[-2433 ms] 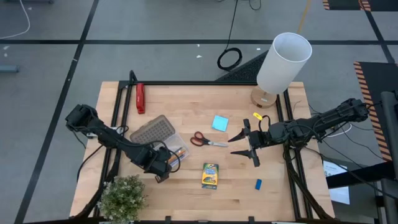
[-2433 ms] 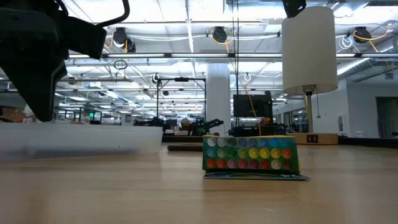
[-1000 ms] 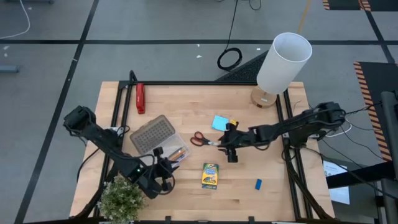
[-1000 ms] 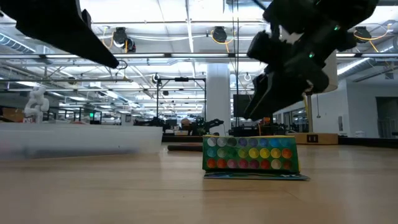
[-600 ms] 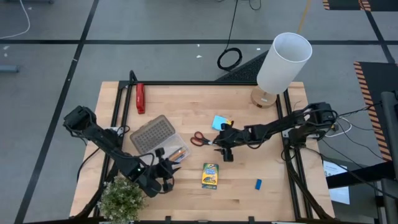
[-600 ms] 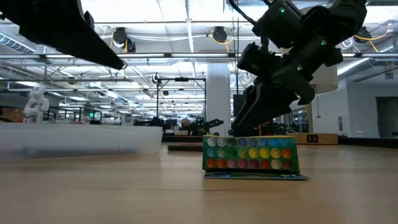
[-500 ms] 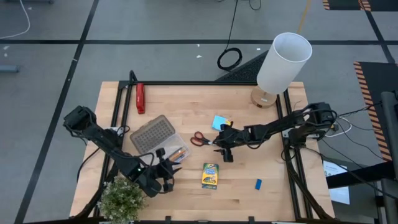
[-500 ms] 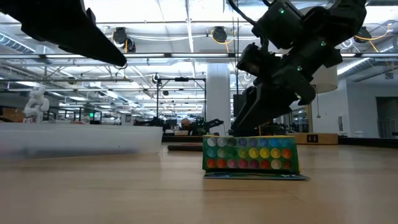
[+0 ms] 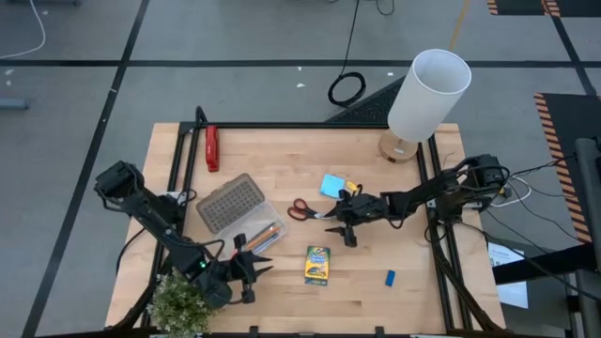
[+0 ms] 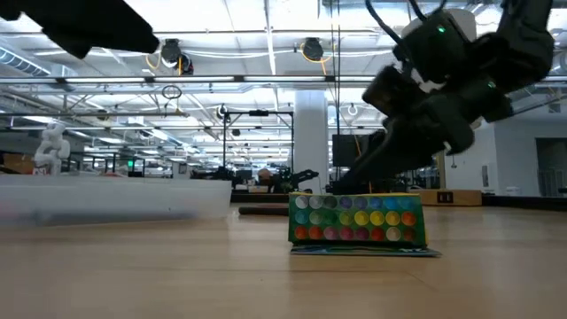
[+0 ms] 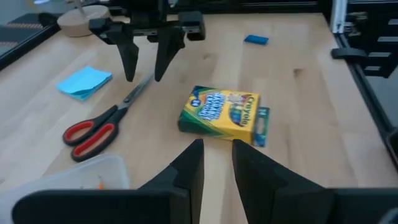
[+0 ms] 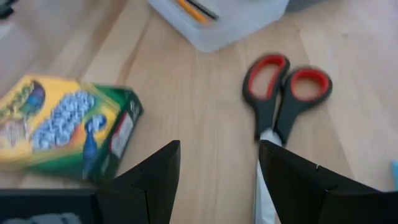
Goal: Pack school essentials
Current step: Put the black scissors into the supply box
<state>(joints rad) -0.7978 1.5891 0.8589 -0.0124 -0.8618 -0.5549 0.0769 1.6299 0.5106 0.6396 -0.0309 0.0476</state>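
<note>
Red-handled scissors (image 9: 308,212) lie flat at the table's middle, beside a light-blue notepad (image 9: 331,185). My right gripper (image 9: 338,228) is open just above the blade end (image 12: 264,186), with a finger on either side of it; I cannot tell whether it touches. The yellow-green crayon box (image 9: 318,265) lies flat nearer the front edge. A small blue eraser (image 9: 390,277) is to its right. My left gripper (image 9: 249,268) hovers at the front left, fingers slightly apart (image 11: 216,155) and holding nothing. It points toward the crayon box (image 11: 221,112).
A clear plastic case (image 9: 239,208) with pencils in it (image 9: 265,233) lies left of the scissors. A red bar-shaped tool (image 9: 212,147) is at the far left. A white lamp (image 9: 427,99) stands at the far right, and a potted plant (image 9: 183,300) at the front left corner.
My right gripper has come from the table's right side toward the scissors and dropped low over their blade end, then drawn back slightly to the right. My left arm has pulled away from the plastic case toward the near edge. No object has moved.
</note>
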